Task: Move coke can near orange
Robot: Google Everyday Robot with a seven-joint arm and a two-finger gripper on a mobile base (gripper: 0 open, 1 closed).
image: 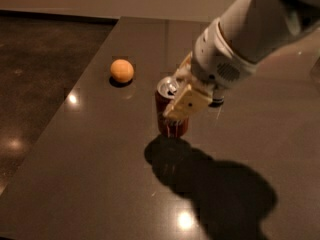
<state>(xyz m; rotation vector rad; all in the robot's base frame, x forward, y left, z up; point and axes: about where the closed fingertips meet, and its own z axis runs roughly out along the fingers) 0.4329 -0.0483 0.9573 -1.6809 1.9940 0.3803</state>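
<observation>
The coke can (169, 118) is red with a silver top and stands upright near the middle of the dark table (100, 184). My gripper (178, 90) is shut on the coke can, with one tan finger (188, 103) across its right side and the other behind it. The can's base is at or just above the tabletop, with its shadow right below. The orange (122, 71) lies on the table to the can's upper left, about one can's width away.
The table's left edge (60, 119) runs diagonally, with dark floor (35, 59) beyond it. My large white arm (250, 39) fills the upper right and casts a wide shadow (215, 194) on the table in front.
</observation>
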